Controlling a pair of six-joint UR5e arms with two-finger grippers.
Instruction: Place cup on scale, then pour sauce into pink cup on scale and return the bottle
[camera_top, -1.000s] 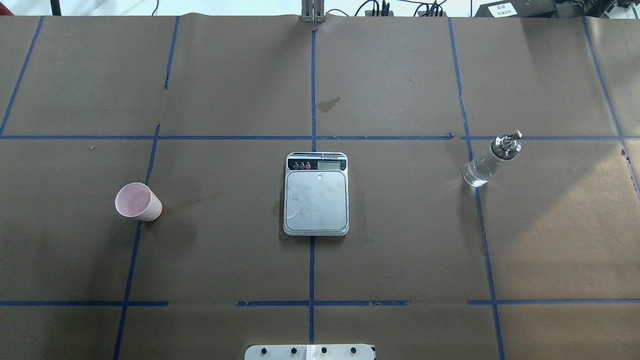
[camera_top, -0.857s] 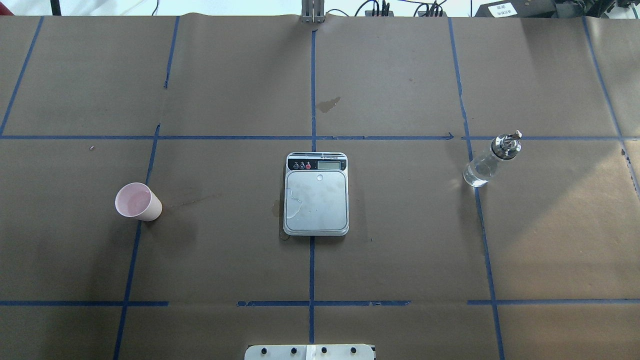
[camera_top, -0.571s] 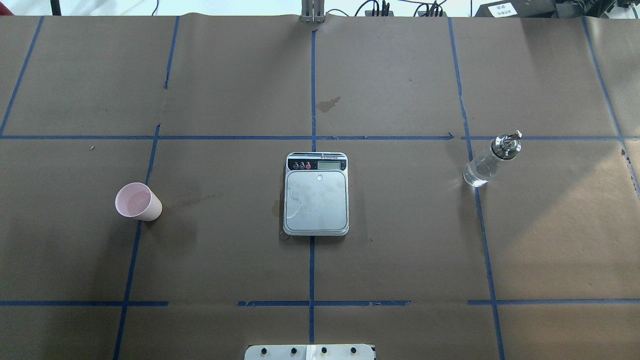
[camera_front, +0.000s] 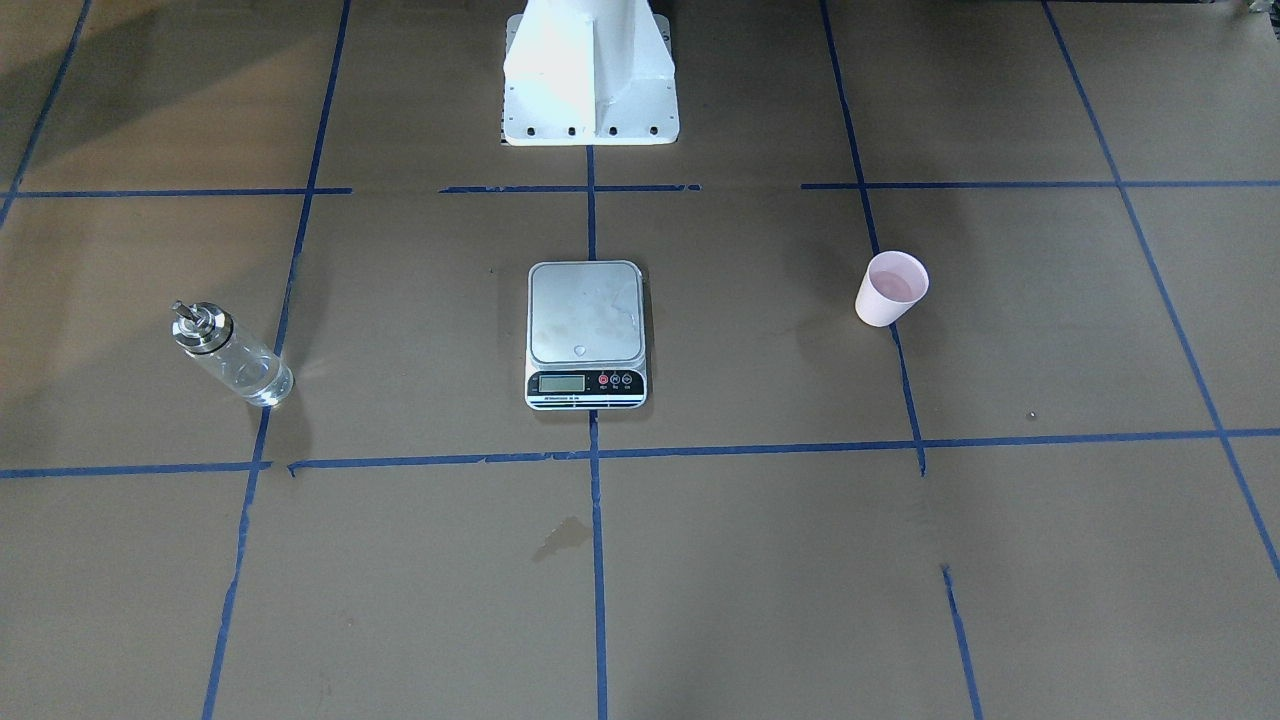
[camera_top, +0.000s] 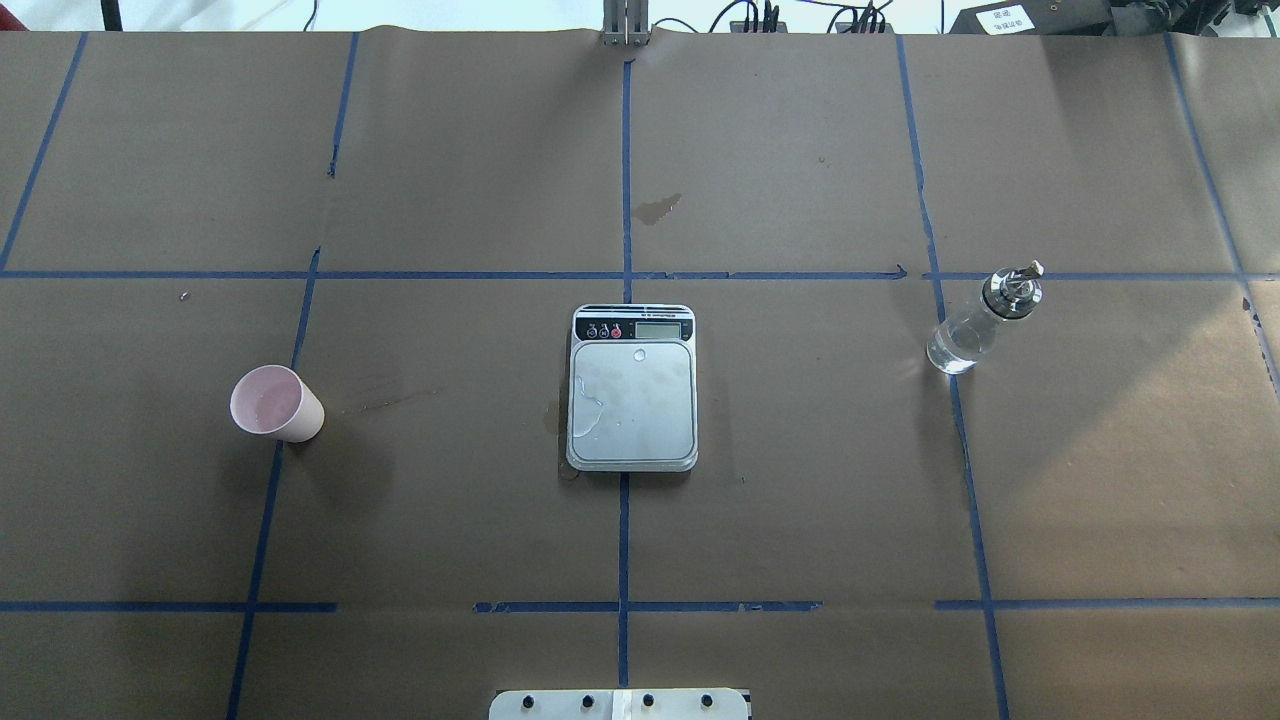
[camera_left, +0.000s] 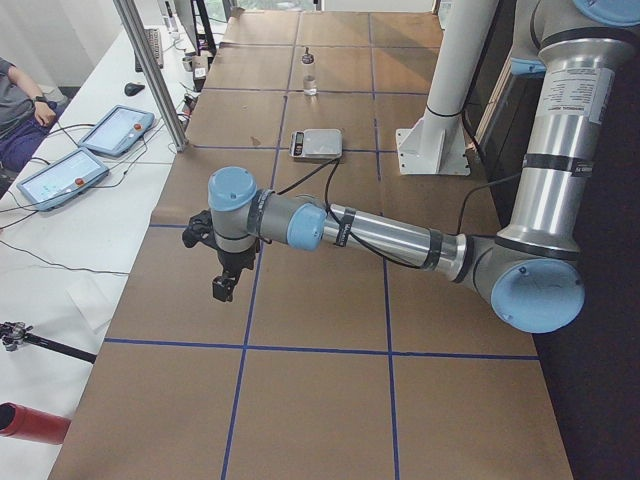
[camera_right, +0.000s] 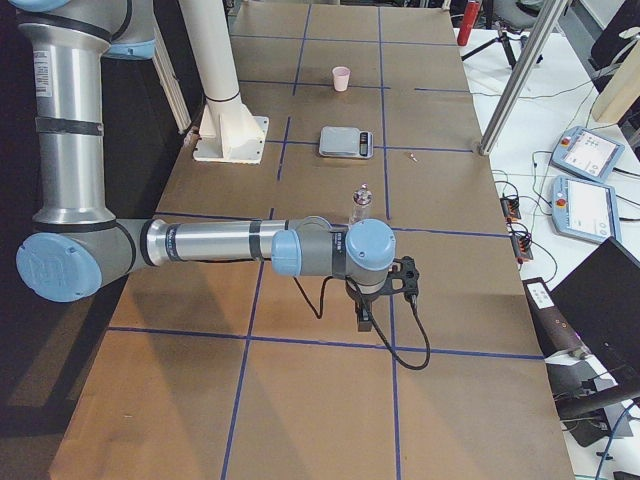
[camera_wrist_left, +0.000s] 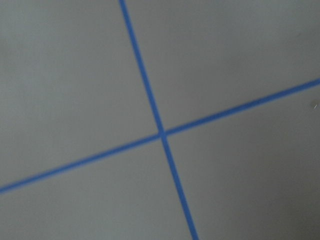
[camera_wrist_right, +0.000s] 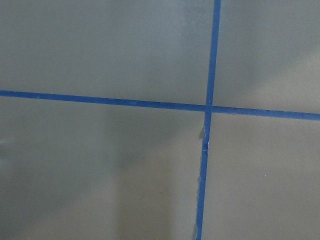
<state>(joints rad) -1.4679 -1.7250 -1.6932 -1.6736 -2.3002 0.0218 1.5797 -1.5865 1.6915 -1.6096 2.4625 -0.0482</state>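
The pink cup (camera_top: 275, 403) stands upright on the brown paper, left of the scale (camera_top: 632, 400); it also shows in the front view (camera_front: 890, 288). The scale's steel plate is bare, with a few wet marks. The clear bottle (camera_top: 980, 320) with its metal spout stands upright to the scale's right, and in the front view (camera_front: 230, 355). My left gripper (camera_left: 222, 288) hangs over the table's left end, far from the cup. My right gripper (camera_right: 364, 320) hangs over the right end, nearer than the bottle (camera_right: 360, 205). I cannot tell whether either is open or shut. Both wrist views show only paper and blue tape.
The white robot base (camera_front: 588, 80) stands on the near side of the scale. Blue tape lines grid the brown paper. Side benches with tablets (camera_left: 110, 130) (camera_right: 590, 155) and metal posts (camera_left: 150, 70) run along the far table edge. A person (camera_left: 15, 120) sits there.
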